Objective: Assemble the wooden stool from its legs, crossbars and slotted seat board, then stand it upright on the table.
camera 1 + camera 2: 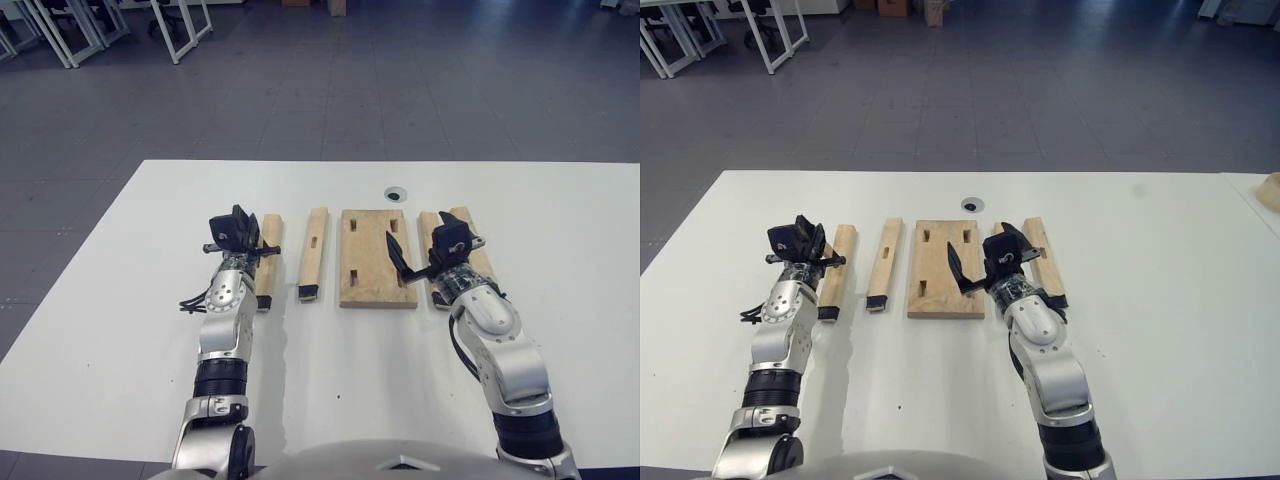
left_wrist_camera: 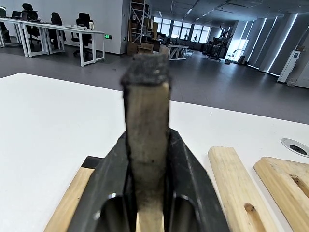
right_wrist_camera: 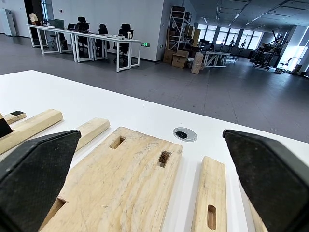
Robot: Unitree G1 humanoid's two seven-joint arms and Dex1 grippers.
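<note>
Left gripper (image 2: 147, 145): fingers closed tight on a wooden bar (image 2: 146, 104) with a dark padded tip, which stands upright between them (a centred hold, likely so the bar cannot twist when it is fitted). It sits toward the table's left edge.
Right gripper (image 1: 421, 254): spread wide and holding nothing, poised just above the right side of the seat board (image 1: 375, 258), probably lined up to steady or take it.
Seat board: flat on the table (image 1: 560, 300), midway between the left and right edges and nearer the far edge than the near one. Its slots face up so the bars can go in from above.
Slotted bar (image 1: 314, 252): flat just left of the board and apart from it, with its dark end toward the near edge.
Leftmost bar (image 1: 268, 262): right by the left gripper. I cannot tell whether it is the gripped piece.
Right-hand bars (image 1: 462, 222): two side by side just right of the board, partly under the right wrist.
Cable hole (image 1: 397, 193): beyond the board, toward the far edge.
Stage: nothing looks joined yet. The parts are laid out in a row, seemingly for easy reach.
</note>
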